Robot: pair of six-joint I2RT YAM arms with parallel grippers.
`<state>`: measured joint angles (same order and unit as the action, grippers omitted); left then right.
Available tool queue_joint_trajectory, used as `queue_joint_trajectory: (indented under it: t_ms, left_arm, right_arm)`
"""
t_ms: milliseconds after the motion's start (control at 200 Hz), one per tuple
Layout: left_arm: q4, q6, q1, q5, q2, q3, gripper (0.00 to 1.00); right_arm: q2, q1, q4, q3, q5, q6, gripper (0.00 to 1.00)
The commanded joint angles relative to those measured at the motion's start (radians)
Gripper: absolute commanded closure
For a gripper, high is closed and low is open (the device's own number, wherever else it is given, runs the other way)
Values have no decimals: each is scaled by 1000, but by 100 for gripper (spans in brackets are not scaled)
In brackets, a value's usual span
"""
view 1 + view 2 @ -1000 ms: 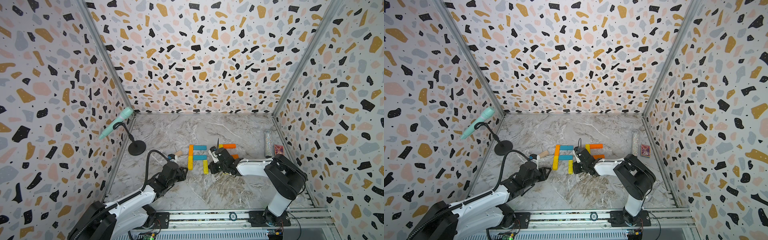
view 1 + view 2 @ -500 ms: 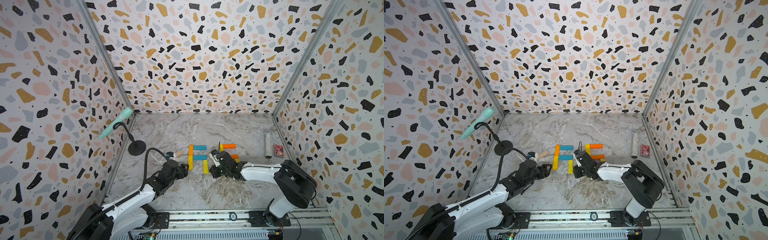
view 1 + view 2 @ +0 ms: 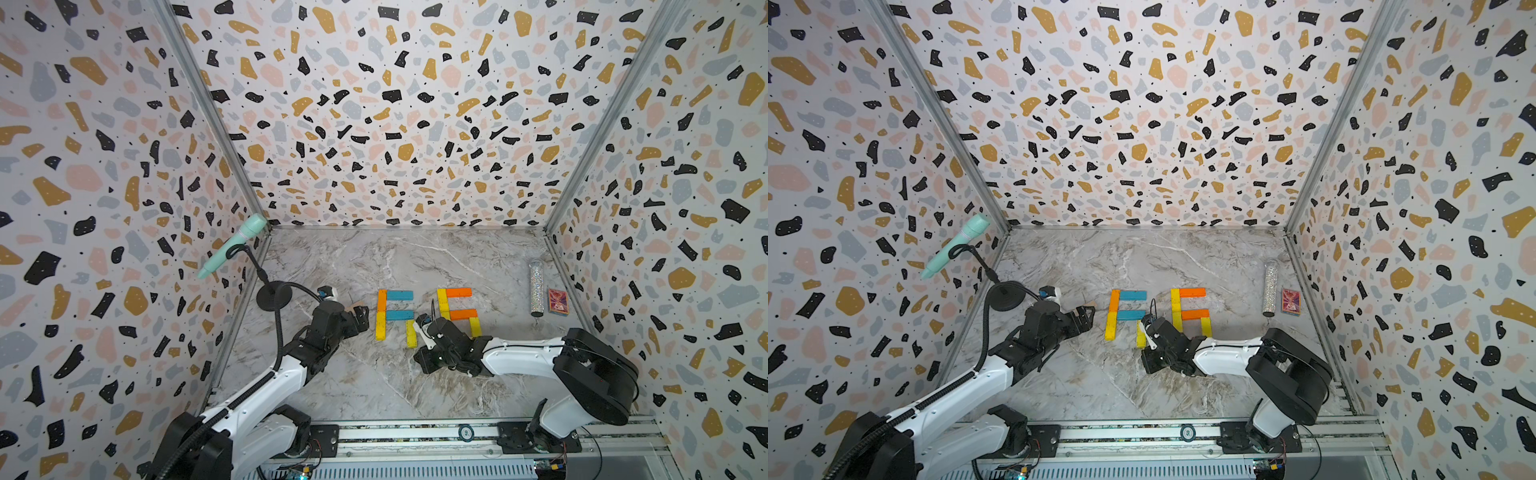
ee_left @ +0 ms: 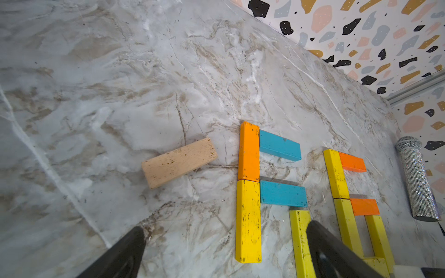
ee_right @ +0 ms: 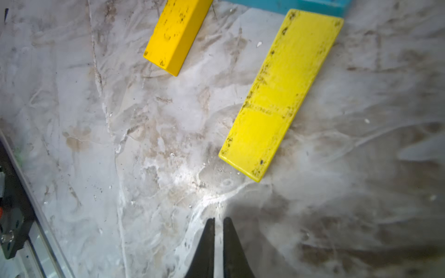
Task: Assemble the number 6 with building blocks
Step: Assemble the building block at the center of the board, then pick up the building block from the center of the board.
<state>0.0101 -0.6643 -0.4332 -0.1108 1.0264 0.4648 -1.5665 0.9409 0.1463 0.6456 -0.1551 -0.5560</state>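
Bright even light; glare and blur on the grey marbled surface point(image 5: 361, 192) beside the flat yellow wooden plank point(image 5: 280, 93).
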Motion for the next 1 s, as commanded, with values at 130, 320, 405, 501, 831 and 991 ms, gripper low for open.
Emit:
queue_joint_trajectory:
  t_ms: [130, 320, 405, 501, 831, 991]
  left_arm:
    - [-21, 21, 18, 10, -37, 0, 1]
    - [-31, 26, 25, 10, -36, 3, 1]
    - [-35, 30, 28, 8, -35, 5, 1]
    - [-36, 32, 30, 7, -34, 6, 1]
    - [-141, 77, 148, 49, -59, 161, 1]
    - [-271, 153, 248, 117, -20, 384, 1]
  right_arm:
    - [-38, 0, 33, 0, 22, -18, 89]
    - [-61, -7, 45, 5, 30, -18, 89]
    - [-62, -13, 49, 2, 32, -19, 89]
    - [-65, -19, 47, 4, 32, -16, 89]
    - [39, 52, -104, 192, 26, 223, 78]
    - [-93, 36, -184, 454, 13, 396, 64]
